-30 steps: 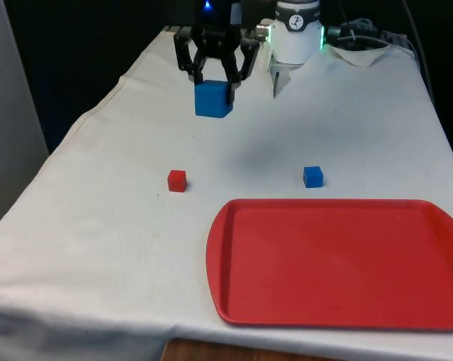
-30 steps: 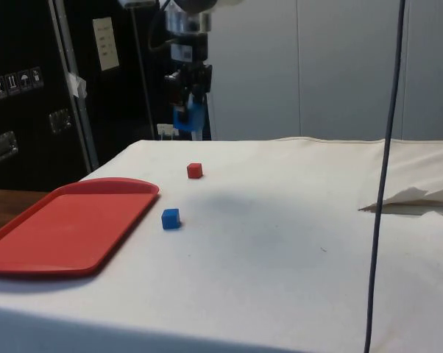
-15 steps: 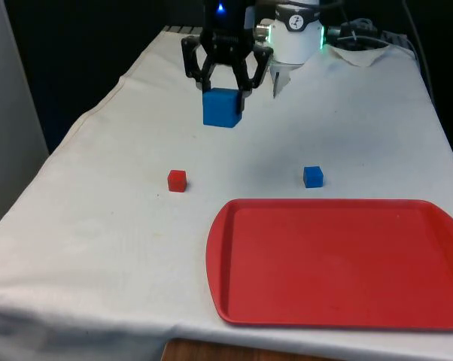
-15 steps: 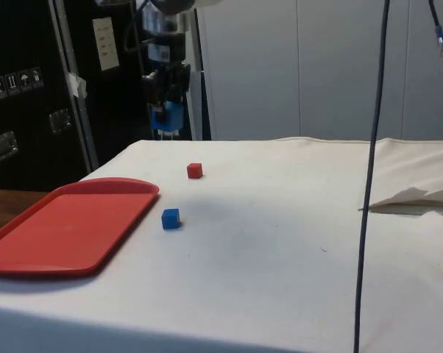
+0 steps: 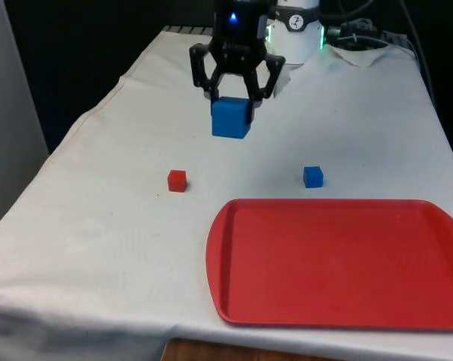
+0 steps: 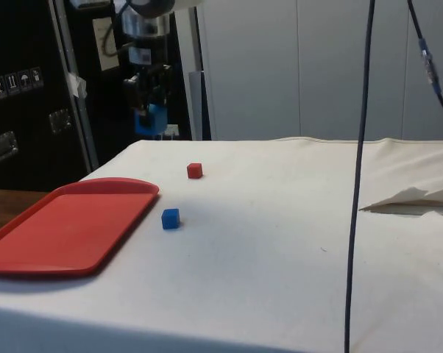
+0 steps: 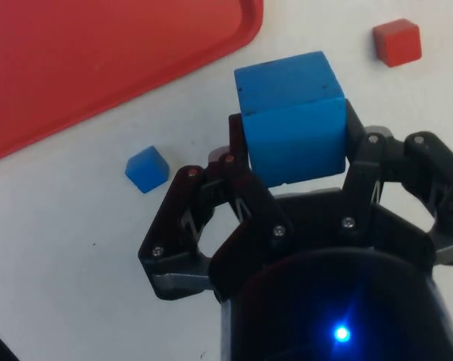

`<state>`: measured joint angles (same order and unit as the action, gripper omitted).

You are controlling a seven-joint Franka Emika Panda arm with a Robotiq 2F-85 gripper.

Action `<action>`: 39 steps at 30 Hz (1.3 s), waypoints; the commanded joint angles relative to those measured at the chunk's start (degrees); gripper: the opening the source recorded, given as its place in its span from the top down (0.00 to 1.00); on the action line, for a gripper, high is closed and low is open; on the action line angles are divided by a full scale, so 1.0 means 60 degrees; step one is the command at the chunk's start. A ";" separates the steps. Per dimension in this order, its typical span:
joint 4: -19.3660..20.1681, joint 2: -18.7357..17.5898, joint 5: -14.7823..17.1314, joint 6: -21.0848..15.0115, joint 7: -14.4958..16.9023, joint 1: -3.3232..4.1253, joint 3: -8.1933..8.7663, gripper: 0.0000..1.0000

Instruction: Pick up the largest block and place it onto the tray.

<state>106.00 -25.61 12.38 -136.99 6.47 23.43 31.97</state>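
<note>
Blue cube (image 5: 231,118), largest of three, clamped between black fingers (image 5: 206,85) of gripper (image 5: 232,94) and held clear of the white-clothed tabletop (image 5: 98,226), upper centre of the front view. Red tray (image 5: 339,263) at lower right of that frame, so the coming carry judged to run down and right. In the side view, cube (image 6: 149,120) and gripper (image 6: 148,103) at upper left, not yet above the tray. Cube faces flat, edges crisp, matte like painted wood or foam; no long axis. Tray smooth, glossy plastic, shallow raised rim, rounded corners. Small red cube (image 5: 177,180) and small blue cube (image 5: 312,177) on the cloth, well apart, the blue one just beside the tray's far rim. Wrist view: fingers (image 7: 366,169) pressed on opposite faces of cube (image 7: 290,116).
</note>
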 commanded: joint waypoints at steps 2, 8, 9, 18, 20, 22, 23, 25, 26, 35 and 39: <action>-0.0095 -0.0057 0.0019 0.0210 0.0076 0.0000 -0.0057 0.98; -0.0267 -0.0201 0.0067 0.0392 0.0267 -0.0019 -0.0191 0.98; -0.0267 -0.0201 0.0067 0.0392 0.0267 -0.0019 -0.0191 0.98; -0.0477 -0.0477 0.0143 0.0458 0.0697 -0.0057 -0.0401 0.98; -0.0544 -0.0563 0.0181 0.0458 0.0773 -0.0057 -0.0430 0.98; -0.0630 -0.0668 0.0229 0.0458 0.0850 -0.0057 -0.0468 0.98; -0.0678 -0.0716 0.0248 0.0458 0.0898 -0.0057 -0.0477 0.98; -0.0630 -0.0726 0.0172 0.0353 0.0831 0.0019 -0.0382 0.98; -0.0812 -0.0869 0.0306 0.0449 0.0945 -0.0057 -0.0506 0.98; -0.1738 -0.1776 0.0630 0.0525 0.1108 -0.0076 -0.0630 0.98; -0.2206 -0.2187 0.0793 0.0640 0.1175 -0.0076 -0.0630 0.98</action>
<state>93.16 -38.62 16.79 -133.73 13.12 23.49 28.82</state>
